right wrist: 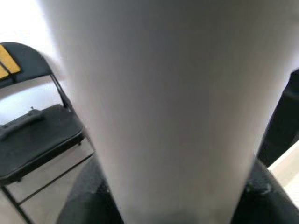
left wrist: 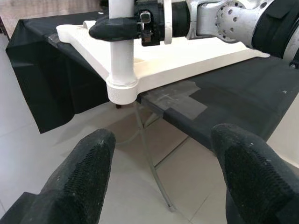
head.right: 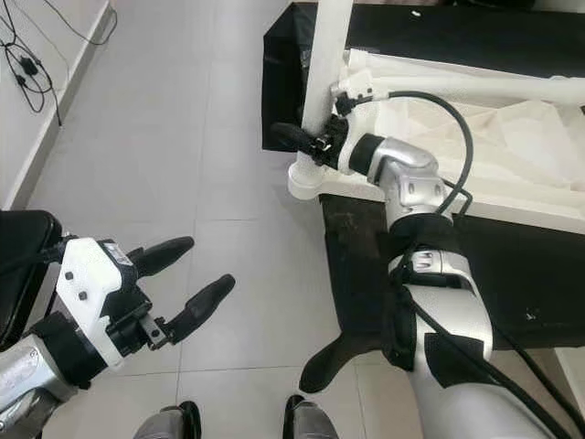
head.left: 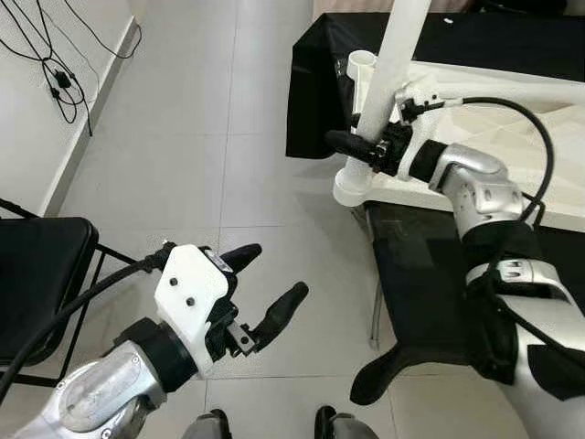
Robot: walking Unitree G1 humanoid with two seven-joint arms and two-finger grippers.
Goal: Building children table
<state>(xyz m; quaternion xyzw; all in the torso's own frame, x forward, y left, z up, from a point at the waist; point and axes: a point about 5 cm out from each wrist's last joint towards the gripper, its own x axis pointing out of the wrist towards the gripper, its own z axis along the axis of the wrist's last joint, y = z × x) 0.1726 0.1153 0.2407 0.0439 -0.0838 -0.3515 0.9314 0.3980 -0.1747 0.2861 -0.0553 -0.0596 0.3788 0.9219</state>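
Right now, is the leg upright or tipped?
Upright: the leg stands in the tabletop's corner socket, right tool clamped on it.

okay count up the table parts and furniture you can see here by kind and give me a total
White table legs: 2, one held upright by the right gripper, one lying on the tabletop
White tabletops: 1, the tabletop lying on the black-covered table
Corner sockets: 2, one socket taking the leg, one empty socket
Black folding chairs: 1, the chair
Total: 6

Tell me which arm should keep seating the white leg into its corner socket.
Right. Its pincer is shut on the white leg just above the socket; the left pincer hangs open over the floor.
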